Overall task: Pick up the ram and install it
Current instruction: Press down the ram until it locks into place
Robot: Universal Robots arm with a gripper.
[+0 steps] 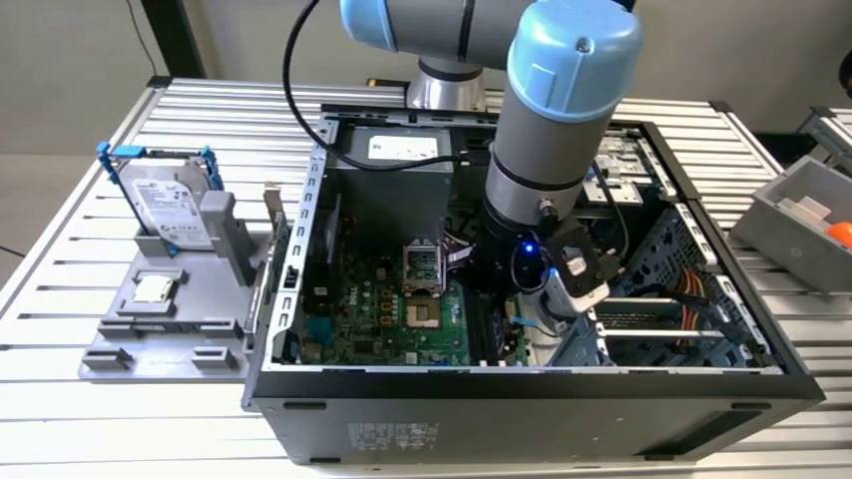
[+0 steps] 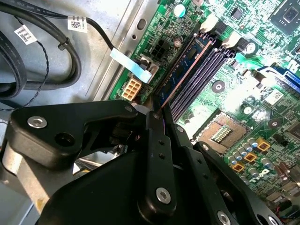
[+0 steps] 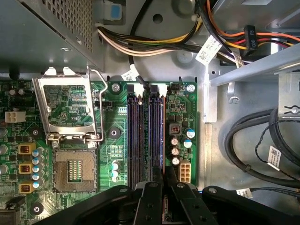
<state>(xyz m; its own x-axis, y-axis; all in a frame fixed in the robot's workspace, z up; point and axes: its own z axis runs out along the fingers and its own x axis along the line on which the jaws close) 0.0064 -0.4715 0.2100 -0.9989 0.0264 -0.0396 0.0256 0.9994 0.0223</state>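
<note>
I see the gripper point(image 2: 157, 112) low inside the open computer case point(image 1: 533, 384), directly over the memory slots point(image 3: 140, 136) of the green motherboard point(image 1: 379, 319). In the second wrist view its two black fingers point(image 2: 159, 145) are pressed together on the middle of the ram point(image 2: 185, 63), so the gripper is clamped on the ram. The ram stands on its edge and lies along the outermost slot, the one closest to the edge of the motherboard; its far end is between the white latches point(image 2: 211, 22). I cannot tell if it is fully pushed down into the slot. The other slots beside it hold nothing.

In the first wrist view the ram point(image 3: 161, 136) appears as a thin line along the same slot, and the gripper point(image 3: 164, 180) holds it around its middle. Beside the slots I see the CPU socket point(image 3: 75, 168) with its metal frame point(image 3: 65, 110) lifted open. A bundle of coloured cables point(image 3: 154, 44) runs above the board.

In the exterior view the case rests on a slatted metal table point(image 1: 80, 249). On the exterior view's left, a hard drive in a blue frame point(image 1: 171, 205) stands upright in a grey holder point(image 1: 167, 319), well apart from the gripper point(image 1: 522, 317).
</note>
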